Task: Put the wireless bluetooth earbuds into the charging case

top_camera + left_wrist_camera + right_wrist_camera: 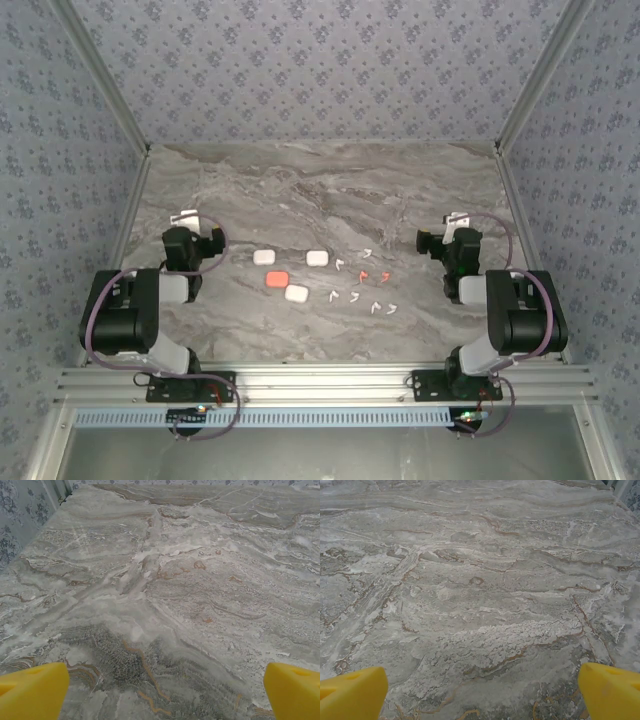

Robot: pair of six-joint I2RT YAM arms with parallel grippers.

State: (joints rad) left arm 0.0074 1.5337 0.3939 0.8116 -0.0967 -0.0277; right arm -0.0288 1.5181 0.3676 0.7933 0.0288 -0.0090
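Sitting open and empty at the sides, the left gripper (163, 689) and right gripper (481, 690) leave tiny white and orange-red plastic earbuds (362, 274) and rounded plastic cases (317, 257) easy to reach.

Top camera high, rearward, facing down; wrist cameras low, close over same table (320, 190)

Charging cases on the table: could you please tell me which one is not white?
The orange-red case in the middle; the other three cases are white.
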